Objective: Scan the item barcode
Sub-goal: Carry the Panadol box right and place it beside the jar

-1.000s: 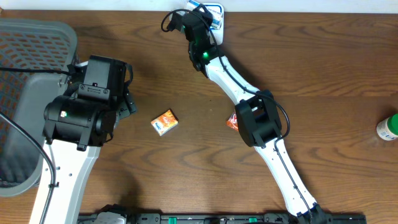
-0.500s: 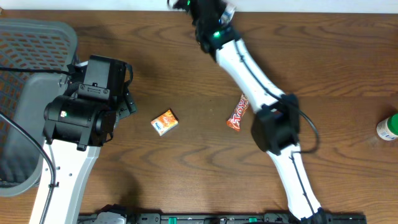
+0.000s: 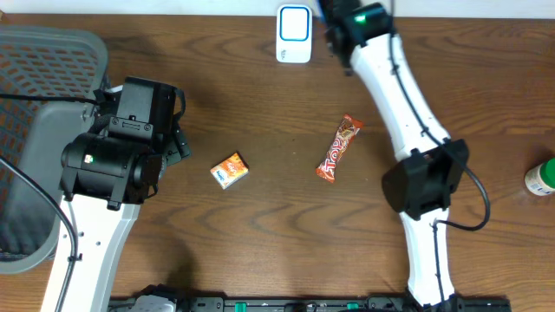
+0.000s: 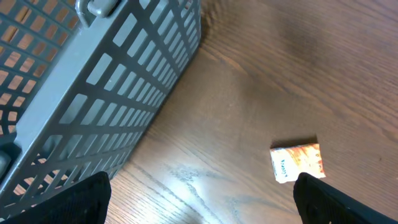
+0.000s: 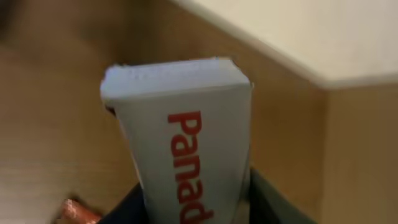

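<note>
The right tool (image 5: pixel 199 208) holds the task's item, a white carton (image 5: pixel 186 124), clamped between its two dark fingers (image 5: pixel 272 200); the carton stands up out of the jaws, its face with the red letters "Panad" turned toward the wrist camera; no barcode shows on that face. Past the carton the wrist view is blurred, showing only brown wood, a pale wall and a corner of the orange candy bar. From overhead this tool hangs at the far edge of the wooden counter (image 3: pixel 260 251); a white scanner (image 3: pixel 294 33) with a blue-rimmed front sits just beside it on its left, apart from it; the orange candy bar (image 3: pixel 338 149) lies back toward the arm's base, well apart from the tool; a green-and-white bottle (image 3: pixel 542 178) stands further off at the counter's right edge.

The left tool (image 4: pixel 199 208) stands wide with nothing between its fingertips, which show only in the lower corners of its wrist view; a grey mesh basket (image 4: pixel 93 93) sits close on its left; a small orange packet (image 4: pixel 297 163) lies flat on the counter ahead and to its right, apart from both tool and basket.
</note>
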